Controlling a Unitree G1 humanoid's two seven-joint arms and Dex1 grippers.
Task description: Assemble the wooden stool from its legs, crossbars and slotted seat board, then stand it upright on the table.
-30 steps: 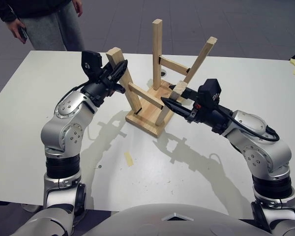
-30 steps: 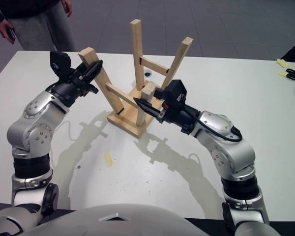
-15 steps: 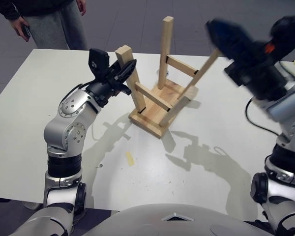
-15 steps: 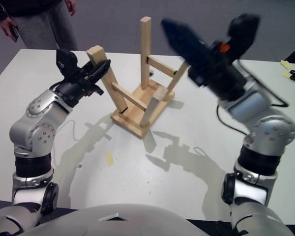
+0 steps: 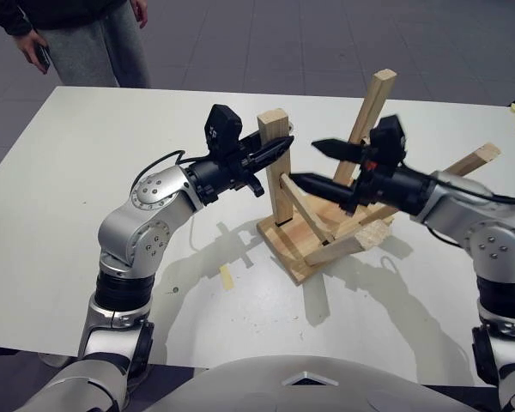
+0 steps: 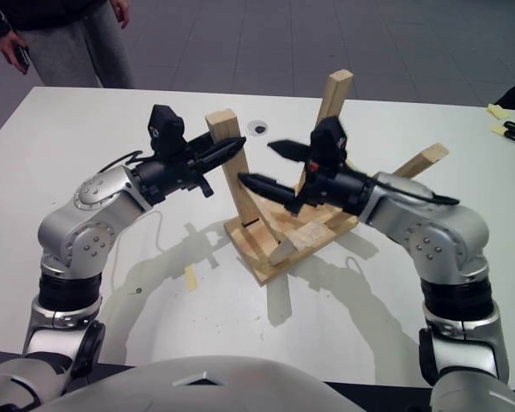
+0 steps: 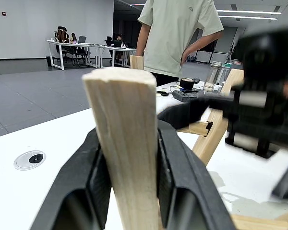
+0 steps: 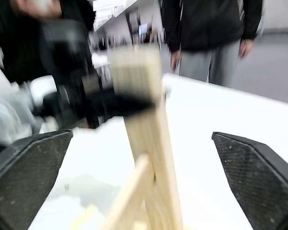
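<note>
My left gripper was pinched on the top end of the near leg, pads flat against two opposite faces. My right gripper hung spread wide at about three o'clock of that leg, touching nothing. The stool sat upside down at my twelve o'clock, seat board down on the table, the other legs splaying toward two o'clock. To turn it over well, I judged the right gripper should close squarely on a leg low near the seat board. Then both arms should rotate together, slowly, so no joint got levered apart.
</note>
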